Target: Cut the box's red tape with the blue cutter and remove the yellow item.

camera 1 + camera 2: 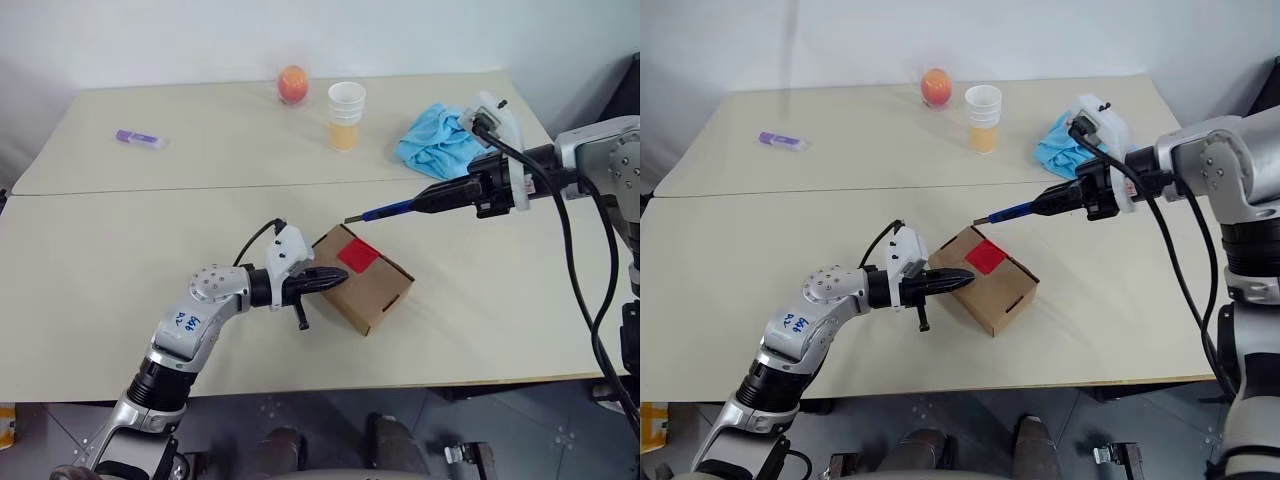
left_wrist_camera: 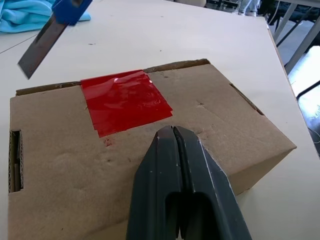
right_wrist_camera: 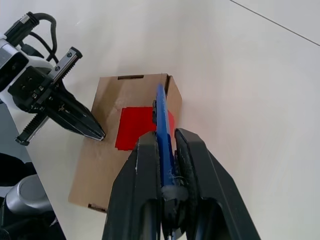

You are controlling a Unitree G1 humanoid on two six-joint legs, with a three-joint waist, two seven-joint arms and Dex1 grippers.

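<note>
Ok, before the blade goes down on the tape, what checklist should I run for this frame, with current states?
1. blue cutter gripped by right gripper: ok.
2. Blade out and aimed at red tape: ok, hovering above it.
3. Tape uncut: ok, no slit visible.
4. box steadied: left gripper, shut, rests on the lid.
5. Left fingertips clear of the tape: ok, just short of its edge.
6. Yellow item inside: cannot tell, lid closed.

One box [image 1: 365, 285], one cutter [image 1: 393, 210], one fruit [image 1: 292, 83], one cup stack [image 1: 346, 115], one cloth [image 1: 437, 140], one marker [image 1: 139, 139]
</note>
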